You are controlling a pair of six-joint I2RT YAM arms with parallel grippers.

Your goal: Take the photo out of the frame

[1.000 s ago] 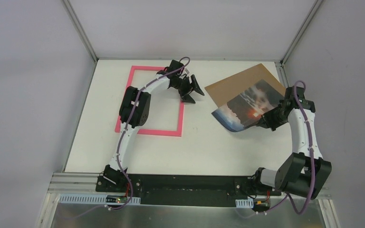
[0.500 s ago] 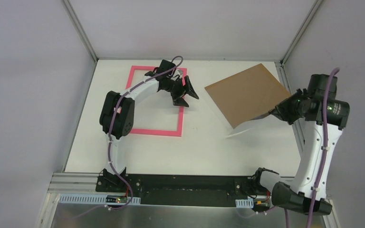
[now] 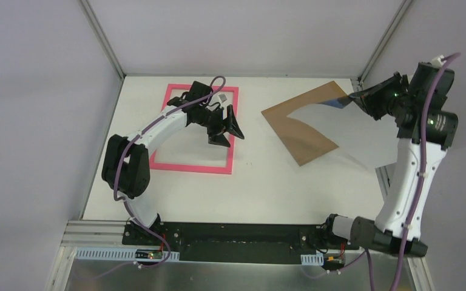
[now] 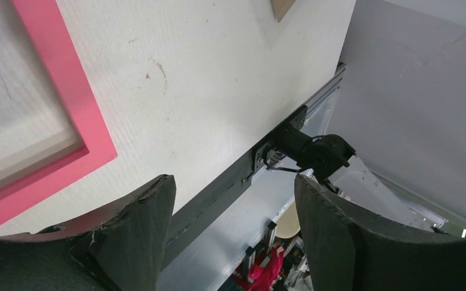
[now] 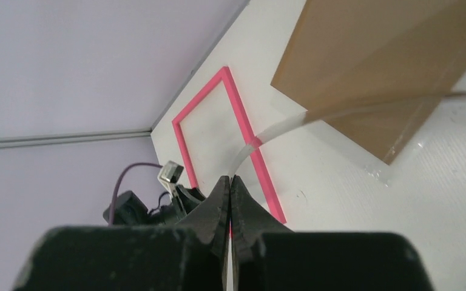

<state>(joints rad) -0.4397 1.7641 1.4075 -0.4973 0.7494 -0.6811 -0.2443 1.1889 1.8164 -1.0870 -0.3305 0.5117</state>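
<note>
Photo: thin, bendy sheet (image 3: pixel 358 133), one edge pinched in the fully closed right gripper (image 3: pixel 355 98), held high at upper right, sagging over the flat brown board (image 3: pixel 306 145).
Frame: thin pink rectangle (image 3: pixel 191 168), flat on the white counter (image 3: pixel 267 182), upper left.
Left gripper: (image 3: pixel 229 130) wide open, empty, above the frame's right rail.
Gap: frame and board well apart.

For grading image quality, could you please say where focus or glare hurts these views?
Top view: even light, sharp; the pale flexible photo sheet in the shut right gripper nearly blends into the white table. Left wrist view: the dark fingers of the open left gripper loom soft, the thin pink rectangular frame is clear. Right wrist view: near fingers blurred, brown board sharp.
</note>
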